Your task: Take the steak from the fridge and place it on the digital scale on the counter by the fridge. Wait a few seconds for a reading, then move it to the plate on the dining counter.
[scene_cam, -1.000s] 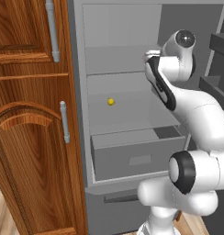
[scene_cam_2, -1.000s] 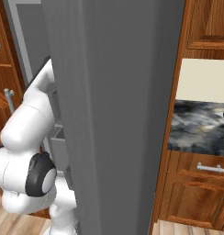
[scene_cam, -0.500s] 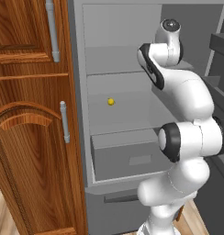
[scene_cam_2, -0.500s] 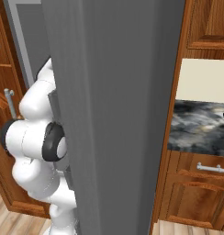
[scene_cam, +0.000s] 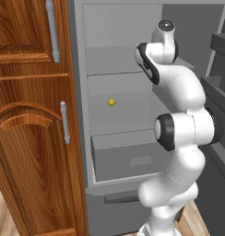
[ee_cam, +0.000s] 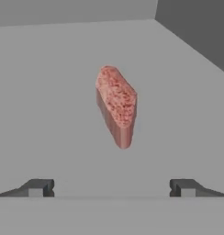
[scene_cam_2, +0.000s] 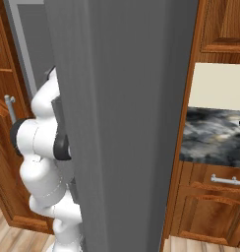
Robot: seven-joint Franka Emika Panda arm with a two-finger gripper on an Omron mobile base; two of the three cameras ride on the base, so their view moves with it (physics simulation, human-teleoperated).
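The steak (ee_cam: 116, 105), a pinkish-red slab, lies on a plain grey fridge shelf (ee_cam: 54, 92) in the hand view, ahead of my gripper (ee_cam: 112, 188). Its two dark fingertips (ee_cam: 38, 187) stand wide apart, open, with nothing between them and a gap to the steak. In the left base view the white arm (scene_cam: 179, 124) reaches into the open grey fridge (scene_cam: 133, 69) at an upper shelf; the hand itself is hidden behind the arm. The digital scale, the plate and the dining counter are out of view.
A tiny yellow ball (scene_cam: 111, 102) sits on a middle fridge shelf above a wide grey drawer (scene_cam: 128, 159). Brown wooden cupboards (scene_cam: 31, 138) stand left of the fridge. The open fridge door (scene_cam_2: 127, 123) blocks much of the right base view; a marbled wall counter (scene_cam_2: 215, 138) lies beyond it.
The arm has folded upward and swung deeper into the fridge, its elbow now higher. The jaws have stayed wide open.
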